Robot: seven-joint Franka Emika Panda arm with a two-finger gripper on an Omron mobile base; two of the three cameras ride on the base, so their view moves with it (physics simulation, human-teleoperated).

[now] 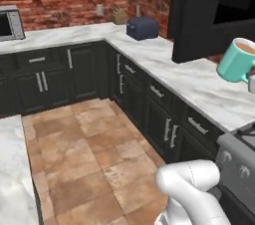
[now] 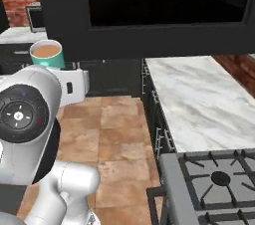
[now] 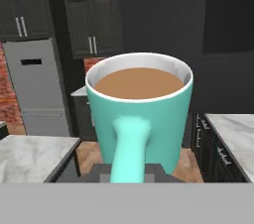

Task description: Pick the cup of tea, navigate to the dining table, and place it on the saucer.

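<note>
The cup of tea [image 3: 141, 111] is a teal mug with a white inner rim and brown liquid, upright, its handle [image 3: 130, 148] turned towards the hand camera. My gripper [image 3: 130, 172] is shut on that handle, with a dark fingertip [image 3: 103, 171] on either side of it. In the left base view the cup of tea [image 1: 237, 60] hangs in the air above the marble counter [image 1: 199, 82] at the right edge. In the right base view the cup of tea [image 2: 48, 54] rides above the white hand [image 2: 70, 85], behind my arm. The saucer is out of view.
A toaster [image 1: 143, 28] and a microwave [image 1: 10, 24] stand on the L-shaped counter over dark cabinets. The stove [image 2: 219, 181] lies close on the right. A marbled slab [image 1: 12, 169] borders the tiled floor [image 1: 94, 149] on the left; I cannot tell whether it is the dining table. A steel fridge [image 3: 34, 86] stands ahead.
</note>
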